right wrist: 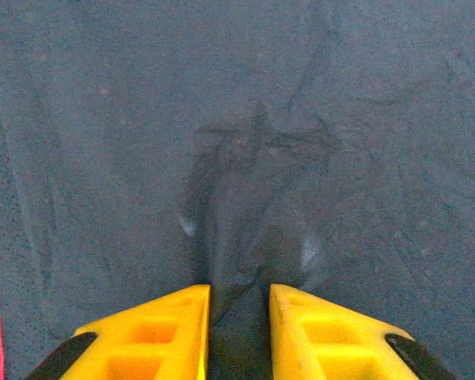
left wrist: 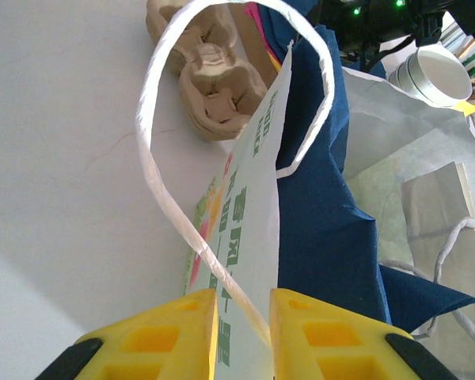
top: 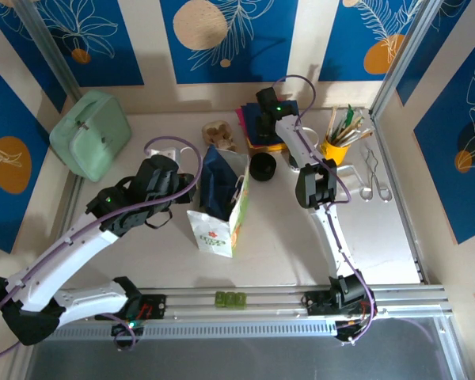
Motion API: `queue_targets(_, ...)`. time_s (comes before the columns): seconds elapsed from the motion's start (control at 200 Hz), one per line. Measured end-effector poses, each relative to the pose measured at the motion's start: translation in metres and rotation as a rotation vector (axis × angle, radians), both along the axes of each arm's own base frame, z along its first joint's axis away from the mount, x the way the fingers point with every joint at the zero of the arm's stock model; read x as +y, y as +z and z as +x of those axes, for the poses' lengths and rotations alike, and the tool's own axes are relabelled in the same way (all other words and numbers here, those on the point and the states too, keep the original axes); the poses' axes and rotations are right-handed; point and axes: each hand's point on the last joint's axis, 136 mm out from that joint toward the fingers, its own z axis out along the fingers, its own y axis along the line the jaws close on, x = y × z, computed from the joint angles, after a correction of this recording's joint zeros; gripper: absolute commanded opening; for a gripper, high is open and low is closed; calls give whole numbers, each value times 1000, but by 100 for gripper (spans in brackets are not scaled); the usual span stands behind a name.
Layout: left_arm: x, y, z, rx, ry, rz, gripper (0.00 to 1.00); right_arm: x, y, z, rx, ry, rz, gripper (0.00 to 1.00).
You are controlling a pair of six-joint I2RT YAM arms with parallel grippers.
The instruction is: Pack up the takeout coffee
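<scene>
1. The right gripper (right wrist: 239,294) has its fingers narrow, still closing over the navy napkin (right wrist: 245,119).
2. The left gripper (left wrist: 241,299) has its fingers narrow, part open around the paper bag's white handle loop (left wrist: 154,142).
3. From the left fingers, in the left wrist view, the takeout coffee (left wrist: 434,73) lies at about 1 o'clock. It is past the bag's mouth and just beside the right wrist, and it looks upright with its rim open.
4. The right arm is much the nearer. In the top view the cup sits at roughly 4 o'clock from its fingers, so a top-down grasp probably means leaving the napkin first.
</scene>
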Motion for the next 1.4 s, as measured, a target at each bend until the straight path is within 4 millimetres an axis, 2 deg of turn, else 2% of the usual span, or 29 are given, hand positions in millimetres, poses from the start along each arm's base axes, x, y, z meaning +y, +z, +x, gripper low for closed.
queue_targets(0.225,0,0,0,0,0,-1,25,6,3,-1,2,19,30,10)
queue_targets(0.36,1,0,-1,-1,0,-2,25,9,23,-1,-23,30,54,7)
queue_targets(0.47,2,2,-2,-7,0,-7,25,12,55,-2,-69,41,84,2)
queue_targets(0.63,3,3,-3,-9,-1,-10,26,17,121,-9,-164,69,152,0)
queue_targets(0.685,2,3,-3,-9,-4,-11,29,19,147,-14,-198,82,186,0)
queue_targets(0.765,1,3,-4,-10,-13,-12,40,21,182,-25,-232,92,244,0)
queue_targets(0.97,3,11,-10,-46,-46,-21,51,20,268,-67,-280,113,450,0)
queue_targets(1.075,5,18,-16,-80,-82,-25,68,18,315,-95,-298,147,586,0)
queue_targets(1.241,3,23,-27,-142,-163,-44,86,32,377,-156,-273,282,814,0)
queue_targets(1.331,3,18,-34,-161,-206,-47,93,49,399,-192,-240,368,893,0)
queue_targets(1.401,1,14,-39,-164,-239,-57,93,62,414,-222,-220,435,935,0)
